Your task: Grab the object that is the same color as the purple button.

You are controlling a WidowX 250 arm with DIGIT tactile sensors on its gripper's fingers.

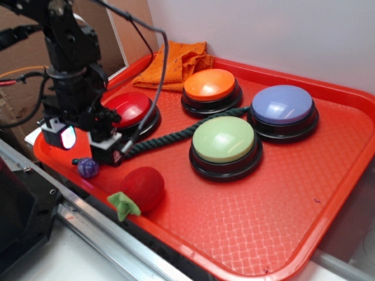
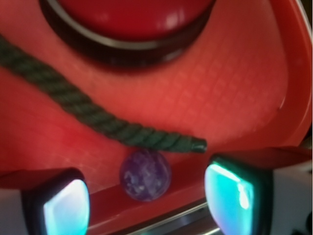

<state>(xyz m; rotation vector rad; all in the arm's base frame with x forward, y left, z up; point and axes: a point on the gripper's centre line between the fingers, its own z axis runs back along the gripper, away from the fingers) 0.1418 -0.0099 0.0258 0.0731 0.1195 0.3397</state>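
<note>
Hovering with the pincer (image 2: pixel 145 198) spread wide above the purple ball (image 2: pixel 145 175).
Ball sits between the 2 fingers at the red tray's (image 1: pixel 328 193) near rim, touching the green rope (image 2: pixel 88 110); likely light, round, prone to rolling, so pinch across its middle.

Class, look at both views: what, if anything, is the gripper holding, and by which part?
Nothing. The gripper is open, and the purple ball lies untouched between its fingers.

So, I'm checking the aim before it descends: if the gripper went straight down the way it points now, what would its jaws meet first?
Probably the small knotted purple ball, which sits between the open jaws; depth is unclear, and the dark green rope's end lies just beyond.
</note>
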